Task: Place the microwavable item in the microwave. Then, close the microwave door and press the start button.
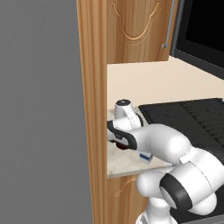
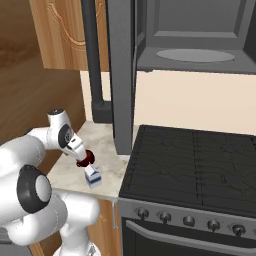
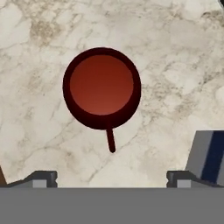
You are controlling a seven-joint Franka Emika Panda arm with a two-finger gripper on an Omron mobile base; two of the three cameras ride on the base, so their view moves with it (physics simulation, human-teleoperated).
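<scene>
Dark red bowl [image 3: 102, 87] upright on marble counter [image 3: 175, 52], thin stem pointing back toward hand. Sits dead centre ahead of gripper [image 3: 112, 179], jaws wide open, empty, straddling line to it, not touching. Milk carton [image 3: 210, 155] just beside right fingertip, near bowl; likely clash on descent. Microwave [image 2: 190, 45] up right, door open.

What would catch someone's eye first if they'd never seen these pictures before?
Probably the dark red bowl-like item, sitting alone on the pale marble counter right under the open gripper, a thin stem jutting from its rim. Next, the open microwave above the black stove, its pale turntable bare and its door swung out over the counter. A white-and-blue milk carton stands close beside the red item.
</scene>
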